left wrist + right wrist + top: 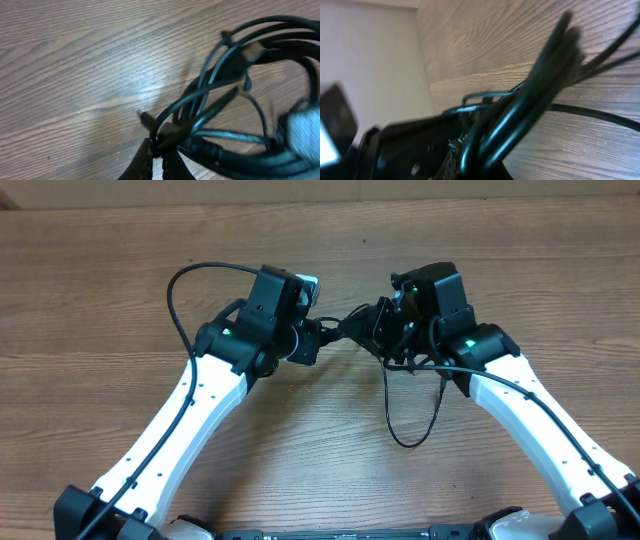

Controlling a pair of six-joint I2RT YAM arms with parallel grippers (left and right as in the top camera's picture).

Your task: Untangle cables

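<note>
The desk lies bare along its far strip beyond both wrists and out on either flank, so a gripper could sweep there unhindered. The middle is the tight spot. The left gripper and right gripper sit near each other, both with jaws closed on the cables, which bridge the narrow gap between them. Nearer the base, the left arm and right arm fence in a wedge of bare desk. A slack loop of cord droops into its right side. A thick arm wire arches outward, left of the left wrist.
</note>
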